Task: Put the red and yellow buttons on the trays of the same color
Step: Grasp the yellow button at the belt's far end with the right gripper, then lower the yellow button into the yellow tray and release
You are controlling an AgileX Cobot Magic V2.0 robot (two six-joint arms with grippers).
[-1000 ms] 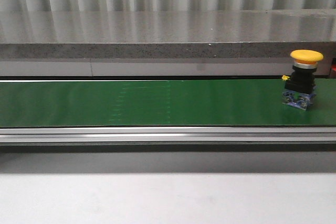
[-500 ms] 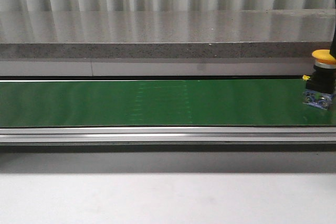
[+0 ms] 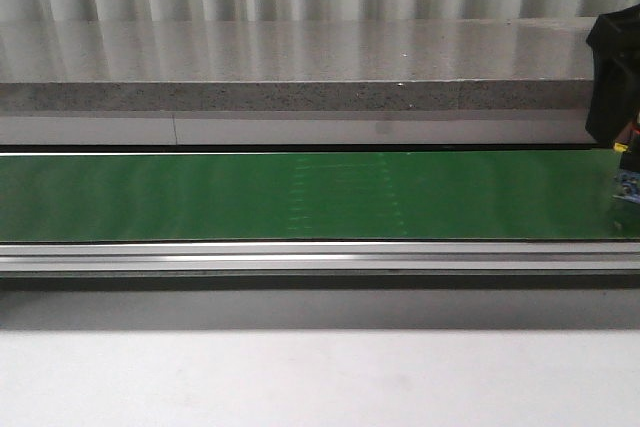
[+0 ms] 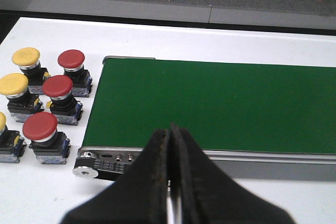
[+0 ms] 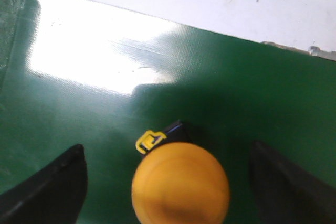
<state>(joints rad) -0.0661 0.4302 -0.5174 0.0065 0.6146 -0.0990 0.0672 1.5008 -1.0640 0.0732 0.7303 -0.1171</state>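
- Yellow button stands on the green conveyor belt, at its far right end. In the front view only a sliver of its base shows at the right edge.
- Change: over the last second the button has ridden rightward along the belt, from well inside the front view to almost out of it. The right gripper has come in above it, a dark mass at the right edge of the front view.
- My reading: the belt has delivered the button to the pick point; the grasp is next, not yet made.
- Orientation: button upright, long axis vertical, cap facing up toward the wrist camera; small yellow tab points away from the gripper.
- Right gripper: fingers spread wide on either side of the cap, not touching it.
- Left gripper: fingers pressed together, holding nothing, hovering near the belt's other end.
- Beside that end, red buttons and more yellow ones wait on the white table. No trays in view.
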